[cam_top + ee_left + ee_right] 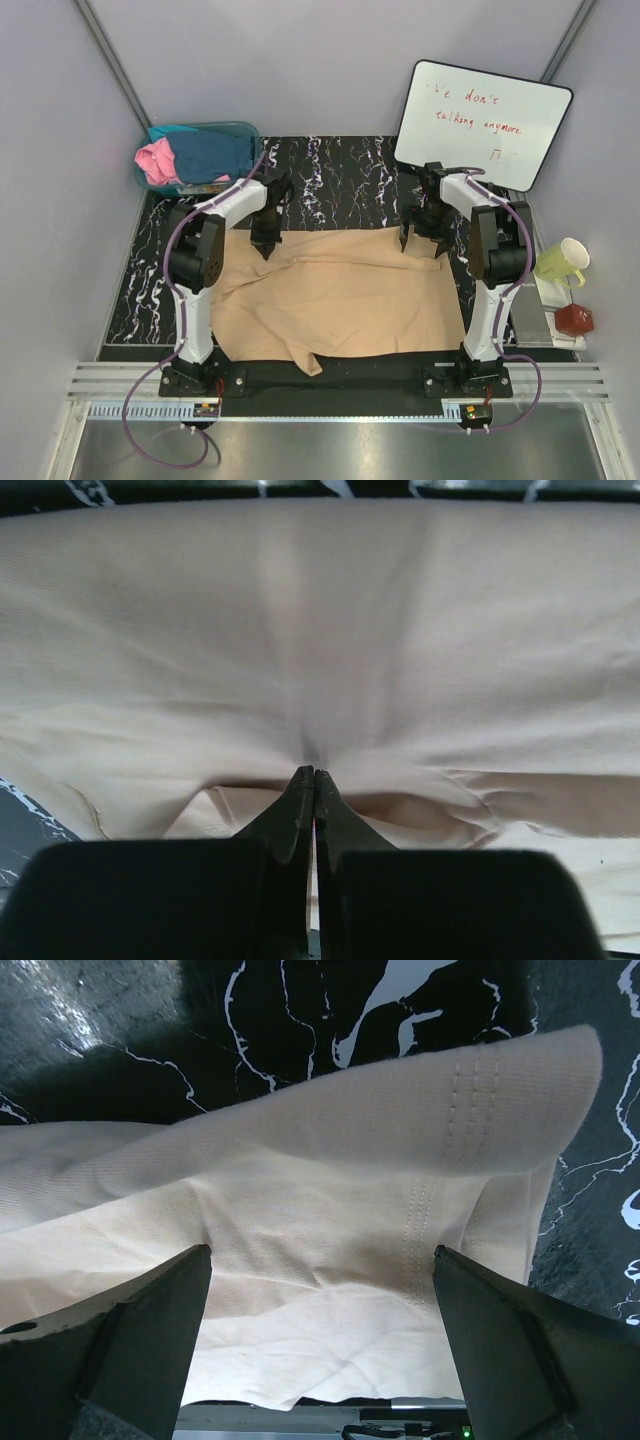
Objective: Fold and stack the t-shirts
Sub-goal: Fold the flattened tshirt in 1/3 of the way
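The light tan t-shirt [340,300] lies spread over the middle of the black marbled table, with its far edge rumpled. My left gripper [265,245] is at the shirt's far left edge. In the left wrist view its jaws [314,772] are shut, and the tan cloth [320,630] gathers in creases into the tips. My right gripper [420,245] is at the far right edge. It [320,1260] is wide open over a raised, stitched hem of the shirt [400,1160], and nothing is held between its fingers. A pink shirt [155,160] and a dark teal shirt [215,155] lie bundled in the tub.
The see-through teal tub [245,130] stands at the back left corner. A whiteboard [485,120] leans at the back right. A pale yellow mug [565,262] and a small red object [575,320] sit off the table's right edge.
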Tool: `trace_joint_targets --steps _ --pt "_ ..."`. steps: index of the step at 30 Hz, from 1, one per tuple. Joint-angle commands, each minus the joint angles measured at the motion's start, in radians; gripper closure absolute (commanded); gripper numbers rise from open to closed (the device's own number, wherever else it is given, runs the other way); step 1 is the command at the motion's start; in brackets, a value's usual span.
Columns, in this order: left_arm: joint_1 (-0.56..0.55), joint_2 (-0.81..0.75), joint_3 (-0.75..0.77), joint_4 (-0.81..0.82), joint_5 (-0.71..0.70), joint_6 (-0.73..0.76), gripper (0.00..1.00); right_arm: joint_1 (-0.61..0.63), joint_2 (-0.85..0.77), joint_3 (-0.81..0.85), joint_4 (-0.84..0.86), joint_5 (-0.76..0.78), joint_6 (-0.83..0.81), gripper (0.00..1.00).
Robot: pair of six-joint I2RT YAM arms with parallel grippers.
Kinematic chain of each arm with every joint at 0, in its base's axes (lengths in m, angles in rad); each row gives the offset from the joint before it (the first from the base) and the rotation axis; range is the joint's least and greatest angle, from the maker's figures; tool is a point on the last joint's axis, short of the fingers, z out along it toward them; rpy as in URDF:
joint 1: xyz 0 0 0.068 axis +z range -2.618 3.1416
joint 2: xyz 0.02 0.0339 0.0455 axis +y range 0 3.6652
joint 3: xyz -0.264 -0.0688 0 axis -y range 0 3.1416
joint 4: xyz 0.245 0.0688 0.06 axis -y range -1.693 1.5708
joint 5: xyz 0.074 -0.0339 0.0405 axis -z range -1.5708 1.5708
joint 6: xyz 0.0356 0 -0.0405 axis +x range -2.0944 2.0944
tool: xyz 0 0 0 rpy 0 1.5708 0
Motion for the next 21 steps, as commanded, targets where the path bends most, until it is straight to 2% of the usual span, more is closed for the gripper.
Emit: trace_joint_targets --steps 1,9,16,21 --pt "0.027 -0.019 -0.025 -0.011 -0.018 0.034 1.0 -0.003 -0.033 0.004 0.01 -0.001 -0.014 0.0" --pt "0.027 -0.103 -0.2 0.017 0.025 0.049 1.0 -0.003 -0.013 0.024 0.008 -0.008 -0.014 0.0" --pt "0.025 -0.326 -0.231 -0.012 0.077 0.031 1.0 -0.003 -0.012 0.021 0.01 -0.009 -0.011 0.0" --pt "0.004 -0.389 -0.28 -0.072 0.12 0.045 1.0 -0.004 -0.002 0.024 0.01 -0.015 -0.013 0.0"
